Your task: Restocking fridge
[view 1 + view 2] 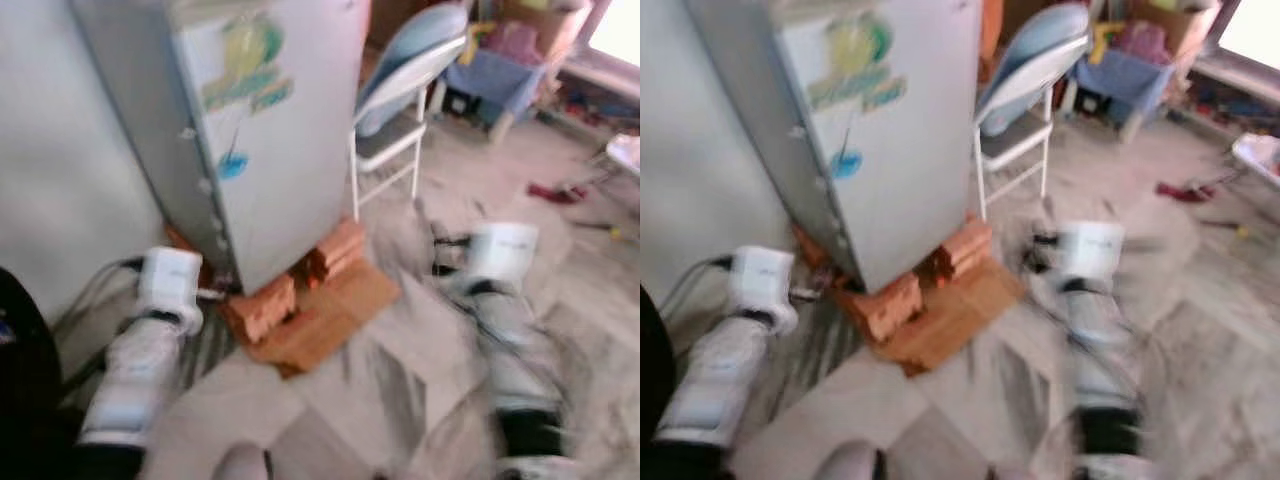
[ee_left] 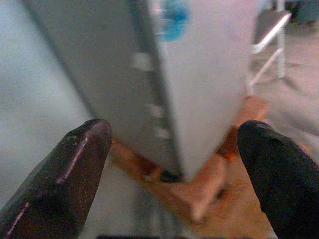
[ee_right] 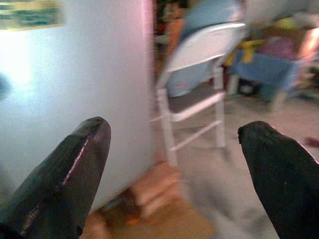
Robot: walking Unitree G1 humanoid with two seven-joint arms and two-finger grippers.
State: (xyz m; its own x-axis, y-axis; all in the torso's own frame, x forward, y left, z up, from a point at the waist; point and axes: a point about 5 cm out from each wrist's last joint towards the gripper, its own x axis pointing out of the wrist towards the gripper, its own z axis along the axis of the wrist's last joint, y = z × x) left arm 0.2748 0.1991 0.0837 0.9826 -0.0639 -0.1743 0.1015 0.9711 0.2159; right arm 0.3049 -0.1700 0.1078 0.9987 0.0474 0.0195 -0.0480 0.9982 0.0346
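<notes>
The tall pale-grey stickered fridge, raised on orange bricks, is being approached; the left hand and right hand, both spread and empty, are best steadied before its door is being reached for

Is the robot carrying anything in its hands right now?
No. The left hand and the right hand are both open and empty, facing the fridge.

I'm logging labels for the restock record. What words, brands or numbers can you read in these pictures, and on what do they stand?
None can be read.
Fridge door: yellow-green sticker with rows of lettering, too blurred to read.
Fridge door, lower: blue round sticker, no legible text.
Fridge edge: small white tabs, blurred, nothing legible.
</notes>
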